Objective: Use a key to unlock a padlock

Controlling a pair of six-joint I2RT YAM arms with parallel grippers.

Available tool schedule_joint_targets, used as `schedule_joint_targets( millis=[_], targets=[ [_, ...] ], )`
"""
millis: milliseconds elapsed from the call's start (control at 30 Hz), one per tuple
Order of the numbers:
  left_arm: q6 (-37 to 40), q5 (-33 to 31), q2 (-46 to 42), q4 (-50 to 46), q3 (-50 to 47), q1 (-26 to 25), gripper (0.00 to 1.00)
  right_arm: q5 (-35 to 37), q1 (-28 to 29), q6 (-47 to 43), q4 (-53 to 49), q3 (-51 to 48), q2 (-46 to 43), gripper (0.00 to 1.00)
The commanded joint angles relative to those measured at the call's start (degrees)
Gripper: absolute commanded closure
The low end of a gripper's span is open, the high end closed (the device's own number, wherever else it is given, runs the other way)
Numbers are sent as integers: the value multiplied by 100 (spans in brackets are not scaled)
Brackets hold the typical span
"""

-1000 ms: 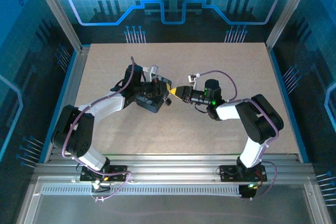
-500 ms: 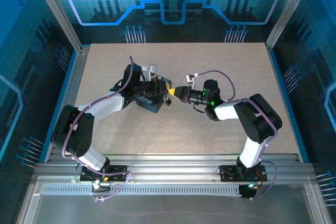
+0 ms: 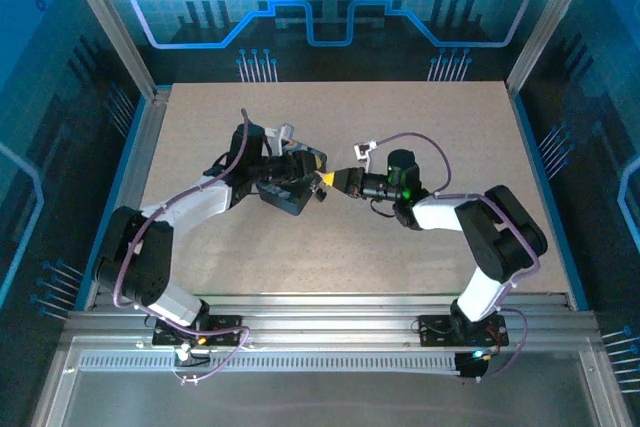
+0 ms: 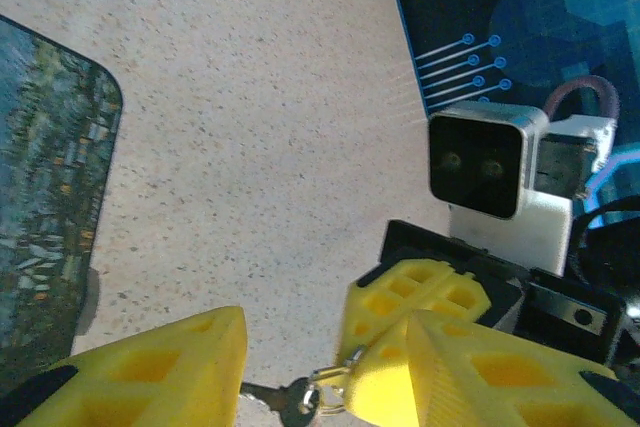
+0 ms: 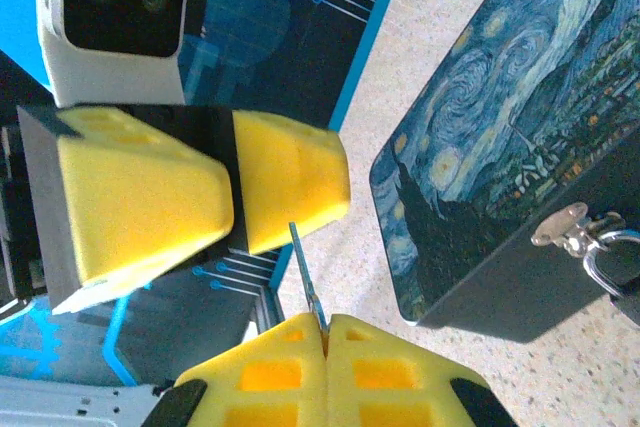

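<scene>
**Top view:** The box (image 3: 288, 201) lies on the table (image 3: 420, 127). The left claw (image 3: 305, 169) hangs over the box's far right corner. The right claw (image 3: 328, 179) sits just to the right of the box, and the two claw tips almost meet. The key and padlock are too small to make out here.

**Left wrist view:** The box (image 4: 45, 197) is at the left edge. The left claw (image 4: 320, 352) is well spread, with nothing pinched between its yellow fingers (image 4: 150, 372). The key (image 4: 288, 402) and its ring (image 4: 327, 390) lie in that gap, to the right of the box. The key's tip reaches one finger's edge, though contact cannot be judged.

**Right wrist view:** The right claw (image 5: 325, 332) is pressed tight on the key (image 5: 306, 267), whose thin blade sticks out left of the box (image 5: 500, 137) towards the left claw (image 5: 235, 197). The padlock (image 5: 603, 265) hangs from a silver latch (image 5: 560, 227) on the box's dark side wall, partly cut off by the picture edge.
</scene>
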Motion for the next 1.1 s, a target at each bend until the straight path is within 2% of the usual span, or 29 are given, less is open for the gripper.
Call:
schedule_joint_targets(
  millis=[0, 100, 200, 333, 500, 767, 933, 1067],
  targets=[
    [392, -627, -413, -692, 140, 43, 53, -47, -140, -817, -972, -95, -391, 100],
    [402, -1295, -574, -1567, 315, -21, 53, -4, -336, -1317, -1833, -88, -619, 100],
    [286, -1868, -660, -2130, 341, -393, 53, 67, -656, -1777, -2585, -105, -835, 100],
    [64, -2114, -607, -2119, 113, -1050, 53, 109, -1100, -2171, -3402, -59, -1005, 100],
    [-244, -2215, -74, -1890, -19, -1441, 53, 215, -1306, -2553, -4126, 94, -1184, 100],
    [-322, -3203, 220, -2339, -52, -1153, 53, 214, -1320, -2761, -4533, 167, -1353, 100],
    [-108, -4078, 125, -2623, -57, -709, 52, 183, -1233, -2735, -4467, 92, -1395, 100],
    [80, -4331, 137, -2485, -29, -283, 52, 228, -1079, -2717, -4428, 71, -1398, 100]
  ],
)
